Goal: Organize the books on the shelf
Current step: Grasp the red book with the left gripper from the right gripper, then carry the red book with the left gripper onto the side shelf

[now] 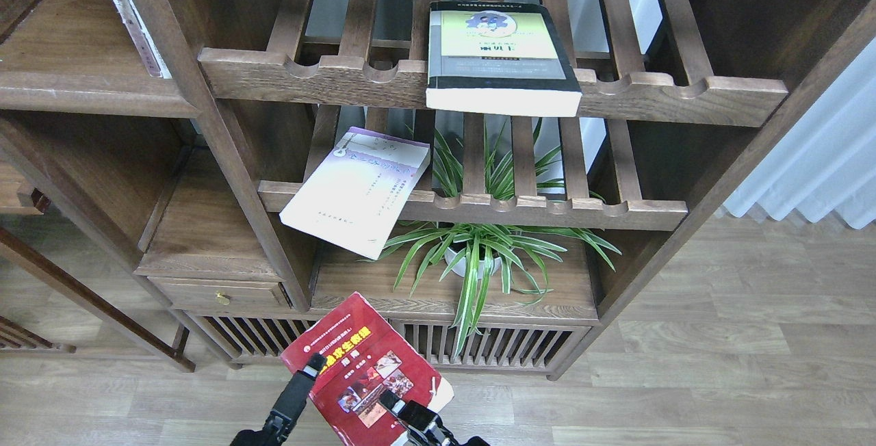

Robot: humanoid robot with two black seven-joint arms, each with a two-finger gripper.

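Note:
A red book (356, 357) with a yellow title and photos is held tilted in the air at the bottom centre. My left gripper (352, 382) is shut on it at its left edge. A pale lavender-white book (356, 189) lies askew, overhanging the front of the lower slatted rack. A thick yellow-green-and-grey, black-bordered book (499, 56) lies flat on the upper slatted rack. A flat dark-brown shelf (89, 94) with a rounded front edge is at the upper left. My right gripper is at the red book's lower right corner.
A potted spider plant (479, 247) stands on the low board under the racks, just behind the red book. A small drawer with a brass knob (222, 297) sits at the lower left. Thick bookcase posts (226, 152) divide the bays. Wooden floor lies to the right, with pale curtains (814, 159).

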